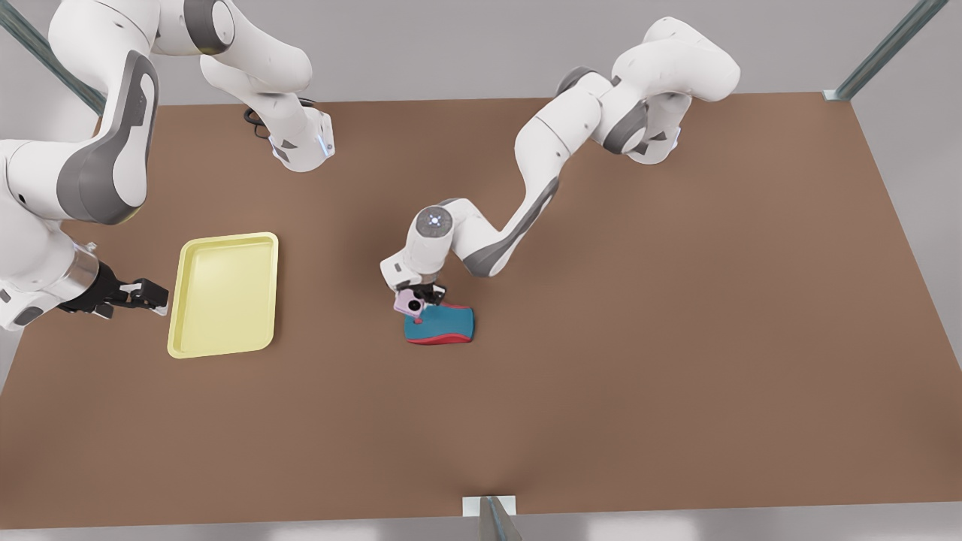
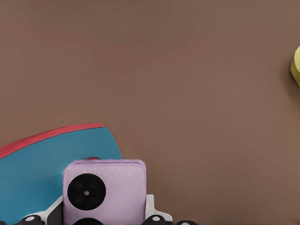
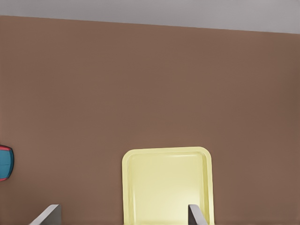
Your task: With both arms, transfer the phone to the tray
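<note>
We find the left gripper (image 1: 421,294) at mid-table, its fingers closed on the pale pink phone (image 1: 410,303). In the left wrist view the phone (image 2: 105,191) sits upright between the fingers, lenses facing the camera, with the teal-and-red computer mouse (image 2: 47,168) just behind it. In the front view the phone overlaps the mouse's (image 1: 442,324) edge; we cannot tell whether they touch.

We note the right gripper (image 1: 154,295) just beside the pale yellow tray (image 1: 224,293), on the front view's left, fingers spread apart and holding nothing. The tray lies flat on the brown table (image 1: 639,338), well apart from the phone.
</note>
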Robot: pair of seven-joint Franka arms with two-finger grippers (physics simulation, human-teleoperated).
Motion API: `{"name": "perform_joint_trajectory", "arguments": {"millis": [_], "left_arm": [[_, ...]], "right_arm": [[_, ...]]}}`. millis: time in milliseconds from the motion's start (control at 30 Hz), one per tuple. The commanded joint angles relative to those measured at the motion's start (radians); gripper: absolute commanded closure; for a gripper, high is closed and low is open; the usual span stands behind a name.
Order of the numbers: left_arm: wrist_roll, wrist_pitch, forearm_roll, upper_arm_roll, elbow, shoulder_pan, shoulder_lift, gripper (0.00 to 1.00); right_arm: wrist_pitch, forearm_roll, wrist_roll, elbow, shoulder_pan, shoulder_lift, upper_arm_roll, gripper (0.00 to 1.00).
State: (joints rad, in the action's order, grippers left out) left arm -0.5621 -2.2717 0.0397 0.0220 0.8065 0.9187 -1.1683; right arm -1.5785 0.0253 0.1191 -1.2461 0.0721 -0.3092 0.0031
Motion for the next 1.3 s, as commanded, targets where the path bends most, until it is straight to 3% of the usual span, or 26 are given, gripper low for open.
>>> {"name": "perform_joint_trajectory", "arguments": {"millis": [0, 300, 367, 400, 533, 600, 633, 667, 733, 767, 833, 867, 900, 967, 1000, 1100, 1267], "left_arm": [[-0.225, -0.115, 0.000, 0.001, -0.026, 0.016, -0.033, 0.21], [-0.225, -0.180, 0.000, 0.065, -0.050, 0.068, -0.074, 0.21], [-0.222, -0.200, 0.000, 0.065, -0.050, 0.068, -0.087, 0.12], [-0.222, -0.215, -0.001, 0.065, -0.050, 0.068, -0.090, 0.00], [-0.220, -0.209, 0.000, 0.059, -0.050, 0.058, -0.088, 0.00], [-0.222, 0.070, 0.005, 0.062, -0.041, -0.012, 0.019, 0.00], [-0.205, 0.383, 0.000, 0.058, -0.033, -0.135, 0.162, 0.00], [-0.067, 0.569, 0.000, 0.029, -0.015, -0.222, 0.245, 0.00], [0.232, 0.767, 0.003, -0.040, 0.126, -0.420, 0.438, 0.00], [0.343, 0.836, 0.002, -0.089, 0.129, -0.469, 0.473, 0.00], [0.528, 0.903, 0.005, -0.238, 0.129, -0.483, 0.512, 0.00], [0.542, 0.914, 0.003, -0.241, 0.132, -0.503, 0.548, 0.00], [0.553, 0.910, 0.003, -0.200, 0.213, -0.569, 0.645, 0.00], [0.551, 0.905, -0.179, 0.088, 0.332, -0.768, 0.774, 0.00], [0.553, 0.902, -0.182, 0.154, 0.362, -0.836, 0.817, 0.00], [0.570, 0.805, -0.176, 0.225, 0.542, -0.919, 0.964, 0.00], [0.553, 0.811, -0.178, 0.220, 0.528, -0.919, 0.912, 0.00]], "right_arm": [[0.002, -0.001, 0.001, 0.001, 0.000, 0.001, 0.000, 0.00], [0.017, -0.001, -0.001, -0.004, 0.000, 0.012, 0.000, 0.00], [0.014, -0.002, 0.001, -0.001, 0.006, 0.009, 0.000, 0.00], [0.014, -0.002, -0.001, -0.001, 0.006, 0.009, 0.000, 0.00], [0.061, 0.001, 0.001, 0.002, 0.017, 0.050, -0.005, 0.00], [0.074, -0.007, 0.002, 0.004, 0.051, 0.041, -0.005, 0.00], [0.075, -0.007, 0.008, -0.004, 0.054, 0.041, -0.005, 0.00], [0.120, -0.007, 0.016, -0.006, 0.038, 0.033, 0.001, 0.00], [0.118, -0.002, 0.019, -0.007, -0.026, 0.012, 0.008, 0.00], [0.107, -0.004, 0.016, -0.041, -0.058, 0.002, 0.008, 0.00], [0.063, -0.031, 0.014, -0.116, -0.101, 0.001, 0.009, 0.00], [0.043, -0.033, 0.007, -0.153, -0.117, 0.002, 0.009, 0.00], [0.028, -0.033, -0.010, -0.185, -0.133, 0.005, 0.011, 0.00], [-0.018, -0.033, -0.156, -0.265, -0.179, 0.010, 0.021, 0.00], [-0.096, -0.033, -0.182, -0.357, -0.190, 0.032, 0.026, 0.00], [-0.224, -0.021, -0.452, -0.504, -0.232, 0.064, 0.081, 0.00], [-0.463, -0.021, -0.676, -0.670, -0.290, 0.025, 0.086, 0.00]]}}
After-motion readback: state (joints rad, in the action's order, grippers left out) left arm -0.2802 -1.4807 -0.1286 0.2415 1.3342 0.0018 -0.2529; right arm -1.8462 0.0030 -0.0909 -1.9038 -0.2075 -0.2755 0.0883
